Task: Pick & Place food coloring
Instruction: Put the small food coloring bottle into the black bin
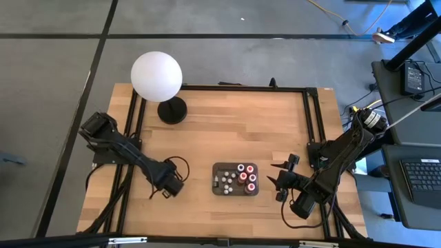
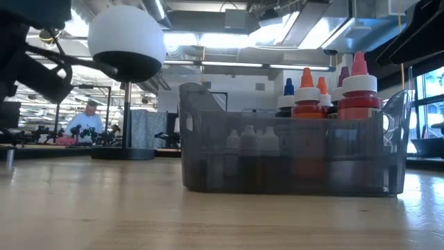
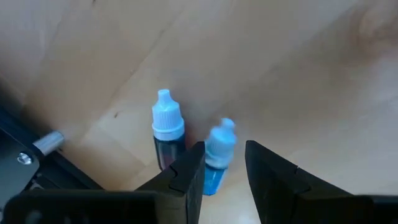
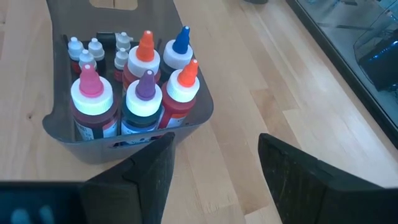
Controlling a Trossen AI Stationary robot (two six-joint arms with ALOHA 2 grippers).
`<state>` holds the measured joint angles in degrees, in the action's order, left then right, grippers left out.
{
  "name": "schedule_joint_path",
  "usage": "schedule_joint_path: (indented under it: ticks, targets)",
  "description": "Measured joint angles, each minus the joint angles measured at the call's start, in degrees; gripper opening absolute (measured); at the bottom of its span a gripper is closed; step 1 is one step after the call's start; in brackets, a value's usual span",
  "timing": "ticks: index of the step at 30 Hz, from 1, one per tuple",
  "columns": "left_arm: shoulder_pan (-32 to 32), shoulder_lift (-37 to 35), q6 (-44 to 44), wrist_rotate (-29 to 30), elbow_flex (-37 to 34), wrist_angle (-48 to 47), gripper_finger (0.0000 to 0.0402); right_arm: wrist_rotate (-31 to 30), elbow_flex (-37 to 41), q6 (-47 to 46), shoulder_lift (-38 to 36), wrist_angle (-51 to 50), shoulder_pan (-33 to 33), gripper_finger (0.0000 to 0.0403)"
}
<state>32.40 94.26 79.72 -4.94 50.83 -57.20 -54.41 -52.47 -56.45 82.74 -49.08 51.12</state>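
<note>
- The tray point(image 1: 235, 167) sat near the table's point(image 1: 227, 124) front middle, bottles point(image 1: 242, 178) inside.
- The lamp point(image 1: 157, 77) stood behind it, leftward.
- Left hand point(image 1: 169, 186) left of tray, right hand point(image 1: 281, 180) right.

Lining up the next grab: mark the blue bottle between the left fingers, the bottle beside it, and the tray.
Blue bottle point(image 3: 217, 158), left wrist view, its pale cap.
Neighbouring bottle point(image 3: 167, 119), left wrist view, its cap.
Tray point(image 4: 193, 113), right wrist view, its corner wall.
</note>
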Motion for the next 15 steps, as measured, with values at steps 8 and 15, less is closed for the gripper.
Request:
schedule_joint_path:
  ticks: [8, 15]
  targets:
    - [-1.6, 2.4, -2.7, -1.1, 0.0, 0.1, 0.0107, 0.0, 0.0, 0.0, 0.0, 0.0, 0.0, 0.0233]
    - [-3.5, 3.8, -8.9, -7.2, 0.0, 0.2, 0.01, 0.0, 0.0, 0.0, 0.0, 0.0, 0.0, 0.0233]
